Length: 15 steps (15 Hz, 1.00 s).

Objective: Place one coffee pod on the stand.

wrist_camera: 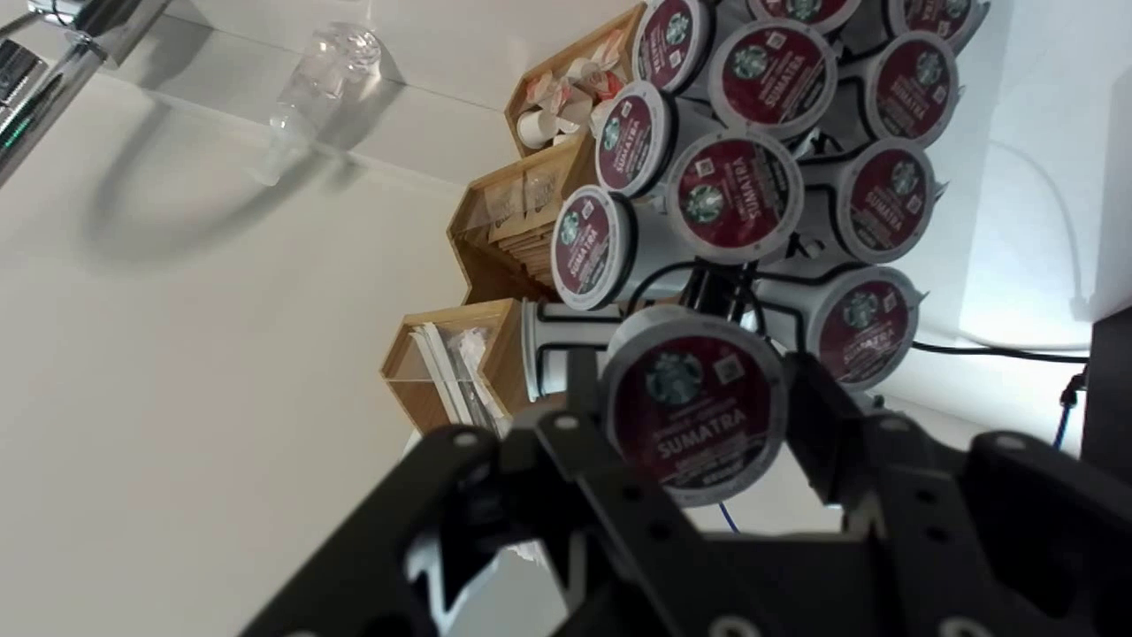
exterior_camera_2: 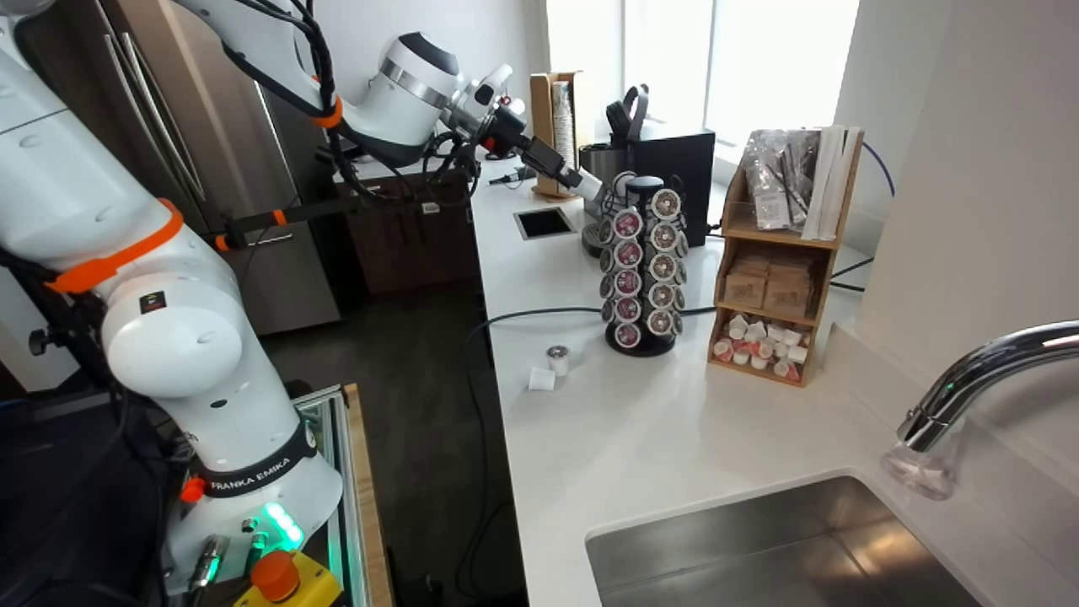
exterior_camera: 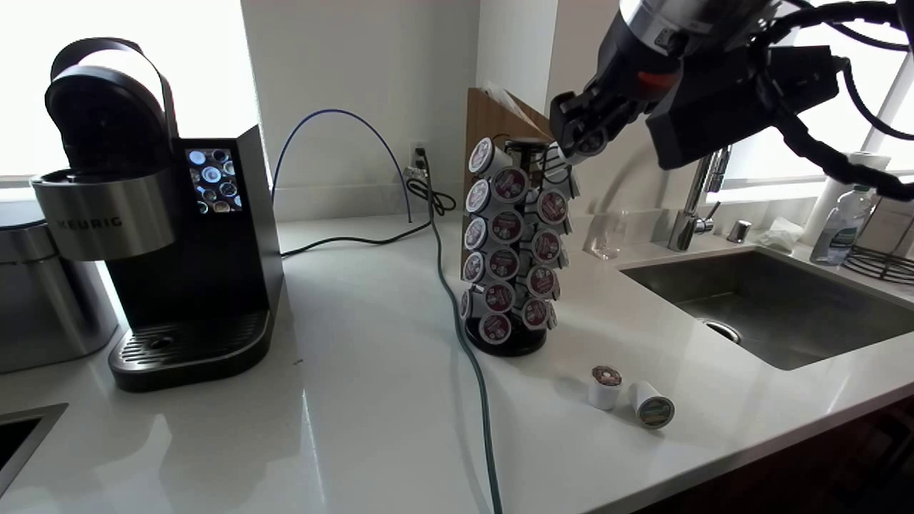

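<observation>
White and dark red, the coffee pod [wrist_camera: 694, 411] is pinched in the gripper [wrist_camera: 692, 382] near the top of the stand [exterior_camera: 508, 344]; whether the stand bears it, I cannot tell; on the counter [exterior_camera: 357, 428], an upright pod [exterior_camera: 605, 390] stands just beside a tipped pod [exterior_camera: 651, 406].

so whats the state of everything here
stand: upright, loaded with pods
gripper: closed on the held pod
held pod: at the stand's top, seating unclear
coffee machine: lid raised, screen lit
loose pod: standing upright
other loose pod: on its side
tap: no flow visible
base light: glowing green
</observation>
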{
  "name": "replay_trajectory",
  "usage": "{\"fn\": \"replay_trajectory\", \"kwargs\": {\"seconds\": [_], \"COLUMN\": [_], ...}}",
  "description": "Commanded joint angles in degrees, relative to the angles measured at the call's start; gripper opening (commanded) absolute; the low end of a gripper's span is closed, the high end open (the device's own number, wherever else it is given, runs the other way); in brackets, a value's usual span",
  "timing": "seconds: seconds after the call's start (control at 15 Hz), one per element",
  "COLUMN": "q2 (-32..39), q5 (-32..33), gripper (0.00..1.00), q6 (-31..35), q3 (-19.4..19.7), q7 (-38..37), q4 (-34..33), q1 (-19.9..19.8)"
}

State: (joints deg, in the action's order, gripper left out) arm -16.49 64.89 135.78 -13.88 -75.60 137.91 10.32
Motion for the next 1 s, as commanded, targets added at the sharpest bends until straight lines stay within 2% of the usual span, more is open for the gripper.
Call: {"fn": "replay_trajectory", "kwargs": {"seconds": [0.0,0.07,0.4,0.93], "q2": [0.0,0.0,0.6,0.4], "q5": [0.0,0.1,2.1,6.2], "gripper": [0.54,0.29,0.29,0.29], "q6": [-0.1,-0.1,5.2,8.7], "q3": [0.1,0.1,0.7,1.5], "q7": [0.2,0.2,-1.3,-3.0], "q4": [0.1,0.1,0.6,1.7], "q1": [0.1,0.1,-0.3,-1.6]}}
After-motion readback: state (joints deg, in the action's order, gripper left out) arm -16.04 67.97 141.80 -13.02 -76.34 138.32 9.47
